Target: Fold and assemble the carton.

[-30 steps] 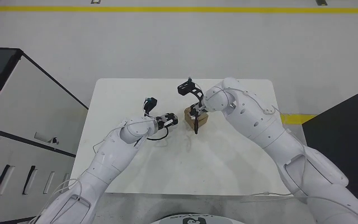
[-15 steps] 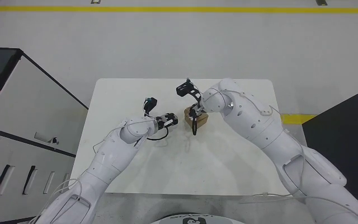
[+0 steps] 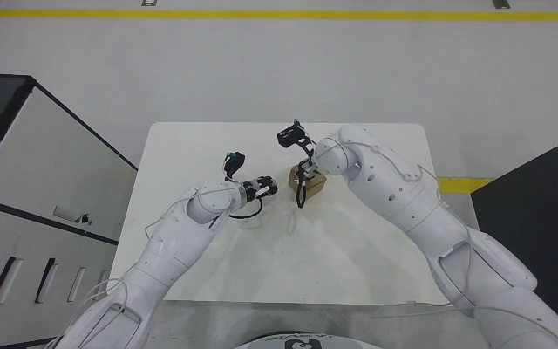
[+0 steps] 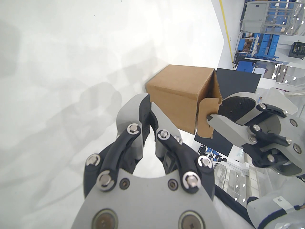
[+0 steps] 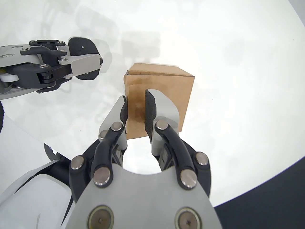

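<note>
While on one table [image 3: 366, 253] — one carton [image 4: 176, 96], two end effectors [image 4: 149, 117] [image 5: 135, 110]

The carton [image 5: 166, 91] is made of brown, matt cardboard with raw cut edges, and the table [image 5: 214, 36] is finished in smooth white with a faint sheen. The right gripper [image 5: 135, 101] and left gripper [image 4: 149, 115] are built of satin grey metal shells and black plastic links. These are fastened with shiny metal rivets, and the pads [image 5: 150, 110] are faced with rough black rubber.
</note>
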Robot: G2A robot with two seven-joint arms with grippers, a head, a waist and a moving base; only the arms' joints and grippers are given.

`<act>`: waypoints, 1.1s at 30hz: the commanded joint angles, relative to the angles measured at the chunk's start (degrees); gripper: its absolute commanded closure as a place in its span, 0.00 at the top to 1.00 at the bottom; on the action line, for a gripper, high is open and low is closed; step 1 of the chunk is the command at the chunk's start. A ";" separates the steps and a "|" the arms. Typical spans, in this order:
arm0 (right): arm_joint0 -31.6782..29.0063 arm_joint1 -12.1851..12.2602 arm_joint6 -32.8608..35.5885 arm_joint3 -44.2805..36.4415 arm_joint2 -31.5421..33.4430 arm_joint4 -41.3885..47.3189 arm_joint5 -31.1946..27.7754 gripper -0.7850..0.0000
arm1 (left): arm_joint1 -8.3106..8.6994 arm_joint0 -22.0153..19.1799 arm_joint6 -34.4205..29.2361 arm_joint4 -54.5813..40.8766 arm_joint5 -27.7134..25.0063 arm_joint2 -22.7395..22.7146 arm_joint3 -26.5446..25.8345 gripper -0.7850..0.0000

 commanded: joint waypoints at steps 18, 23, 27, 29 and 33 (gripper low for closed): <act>0.23 -0.70 1.80 0.19 -0.52 -5.71 -0.21 0.47 | 0.00 0.00 0.00 0.00 0.00 0.00 0.00 0.00; 0.15 -0.88 1.39 0.66 0.15 -6.27 0.63 0.27 | 0.00 0.00 0.00 0.00 0.00 0.00 0.00 0.00; -0.10 -1.01 1.32 0.85 0.65 -6.17 0.65 0.18 | 0.00 0.00 0.00 0.00 0.00 0.00 0.00 0.00; -0.22 -1.07 1.34 0.97 0.84 -6.27 0.57 0.15 | 0.00 0.00 0.00 0.00 0.00 0.00 0.00 0.00; -0.41 -1.15 1.48 1.27 1.27 -6.40 0.30 0.13 | 0.00 0.00 0.00 0.00 0.00 0.00 0.00 0.00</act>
